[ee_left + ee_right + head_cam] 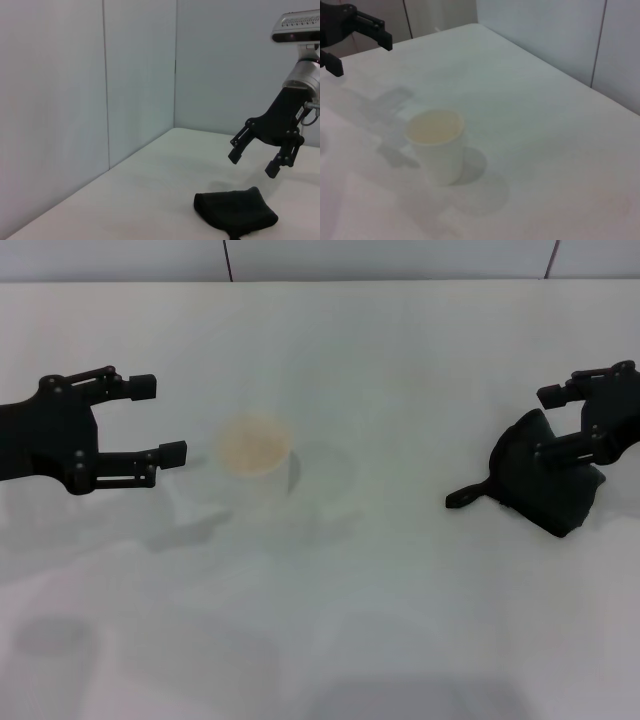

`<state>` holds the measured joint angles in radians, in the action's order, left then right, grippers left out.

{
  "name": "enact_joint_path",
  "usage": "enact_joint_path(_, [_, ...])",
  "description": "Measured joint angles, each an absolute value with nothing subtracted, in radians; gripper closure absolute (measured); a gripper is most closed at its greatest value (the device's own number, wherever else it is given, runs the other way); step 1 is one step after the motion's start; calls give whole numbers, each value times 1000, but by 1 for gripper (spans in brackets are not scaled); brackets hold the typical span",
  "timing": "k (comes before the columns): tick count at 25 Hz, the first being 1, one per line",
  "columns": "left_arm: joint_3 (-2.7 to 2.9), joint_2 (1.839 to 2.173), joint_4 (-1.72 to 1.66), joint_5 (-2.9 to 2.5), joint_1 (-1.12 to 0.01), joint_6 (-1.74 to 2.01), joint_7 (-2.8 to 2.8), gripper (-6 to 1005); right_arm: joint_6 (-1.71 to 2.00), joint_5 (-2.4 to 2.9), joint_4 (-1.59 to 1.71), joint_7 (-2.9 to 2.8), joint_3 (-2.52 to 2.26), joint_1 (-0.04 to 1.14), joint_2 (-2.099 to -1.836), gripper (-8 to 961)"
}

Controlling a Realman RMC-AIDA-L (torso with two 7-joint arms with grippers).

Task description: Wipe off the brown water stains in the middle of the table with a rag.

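From the head view, one dark, crumpled rag [545,485] with a small strap loop lay at the right edge of the white table [400,600], the right gripper [565,422] just above it with jaws spread, while the left gripper [160,420] hung wide open at the left beside one translucent cup [255,460] near the centre. The left wrist view showed that single rag at lower right, under the right gripper's parted, empty fingers [235,154]. The right wrist view showed the one cup, pale orange inside, at centre-left; no brown stain could be made out on the tabletop.

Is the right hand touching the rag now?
Apart. The left wrist view shows the right hand open above the rag, with bare table visible between them.
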<state>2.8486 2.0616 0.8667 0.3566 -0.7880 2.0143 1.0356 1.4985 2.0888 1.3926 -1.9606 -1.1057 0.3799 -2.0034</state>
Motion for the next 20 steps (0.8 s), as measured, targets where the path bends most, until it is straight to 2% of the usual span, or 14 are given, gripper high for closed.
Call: enact_joint_path(20, [2849,2061,867,358,-790,2014,1035,115,1496,2089,1379,-1964,-1104,393,-2003,122])
